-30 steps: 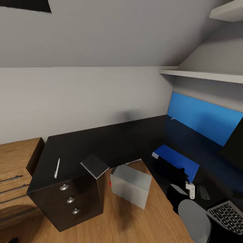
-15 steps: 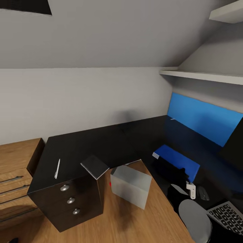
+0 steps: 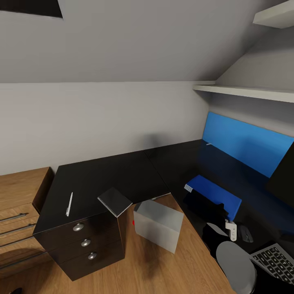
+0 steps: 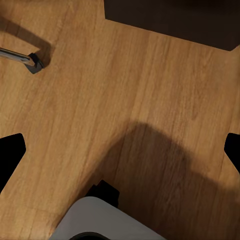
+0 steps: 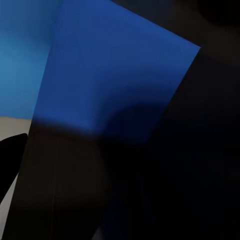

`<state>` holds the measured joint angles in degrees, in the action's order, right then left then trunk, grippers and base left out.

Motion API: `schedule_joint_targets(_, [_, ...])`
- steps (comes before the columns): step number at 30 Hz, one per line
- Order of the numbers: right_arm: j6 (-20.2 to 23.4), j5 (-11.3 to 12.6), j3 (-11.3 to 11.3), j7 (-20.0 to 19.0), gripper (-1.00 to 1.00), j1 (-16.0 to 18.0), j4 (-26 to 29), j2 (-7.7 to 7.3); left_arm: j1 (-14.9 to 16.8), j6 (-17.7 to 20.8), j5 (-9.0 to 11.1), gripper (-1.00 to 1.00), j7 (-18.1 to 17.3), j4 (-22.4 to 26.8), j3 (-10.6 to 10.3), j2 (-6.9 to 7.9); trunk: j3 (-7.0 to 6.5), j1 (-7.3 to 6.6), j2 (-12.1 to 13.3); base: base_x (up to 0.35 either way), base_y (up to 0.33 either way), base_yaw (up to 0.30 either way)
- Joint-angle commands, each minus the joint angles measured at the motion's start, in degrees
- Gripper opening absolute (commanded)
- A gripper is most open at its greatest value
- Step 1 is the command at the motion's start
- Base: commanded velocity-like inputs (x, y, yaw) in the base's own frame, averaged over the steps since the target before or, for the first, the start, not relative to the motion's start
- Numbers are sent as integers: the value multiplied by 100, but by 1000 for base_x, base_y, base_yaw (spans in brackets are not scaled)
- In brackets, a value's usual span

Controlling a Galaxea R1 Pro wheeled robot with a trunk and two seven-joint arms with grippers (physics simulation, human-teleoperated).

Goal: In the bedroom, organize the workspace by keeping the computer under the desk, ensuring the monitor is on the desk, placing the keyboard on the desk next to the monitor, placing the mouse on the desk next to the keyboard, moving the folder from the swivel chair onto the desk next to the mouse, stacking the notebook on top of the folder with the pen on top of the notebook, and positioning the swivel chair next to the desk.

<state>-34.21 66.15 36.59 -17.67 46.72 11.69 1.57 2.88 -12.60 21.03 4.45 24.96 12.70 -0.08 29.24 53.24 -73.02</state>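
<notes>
The black L-shaped desk (image 3: 106, 175) carries the pen (image 3: 68, 204) and the dark notebook (image 3: 115, 201) at its left end, over the drawer unit (image 3: 85, 241). The grey computer (image 3: 158, 223) stands on the floor in the desk's inner corner. On the right wing lie the blue folder (image 3: 216, 194), the mouse (image 3: 246, 233) and the keyboard (image 3: 275, 259), with the monitor (image 3: 283, 175) at the edge. My right gripper (image 3: 206, 208) hovers open just over the folder (image 5: 115, 75). My left gripper (image 4: 120, 152) hangs open above the floor, near a chrome swivel chair leg (image 4: 22, 56).
A light-wood dresser (image 3: 16, 204) stands left of the desk. A long blue wall panel (image 3: 245, 141) and a white shelf (image 3: 245, 90) run along the right wall under a sloping ceiling. Wooden floor (image 3: 134, 265) lies in front of the drawer unit.
The head view has shifted very slightly. Nothing on the desk or floor has moved.
</notes>
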Motion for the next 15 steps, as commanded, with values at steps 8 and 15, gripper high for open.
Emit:
schedule_joint_targets(8, [-6, 61, -3, -42, -100, 3, 0, 1, 2, -15, 51, 100, 3, 0, -5, 0, 6, 0, -3, 0, 0, 0])
schedule_joint_targets(15, [-6, 64, -3, -40, 100, 3, 0, 9, 2, -16, 51, 100, 3, 0, -5, 0, 6, 0, -3, 0, 0, 0])
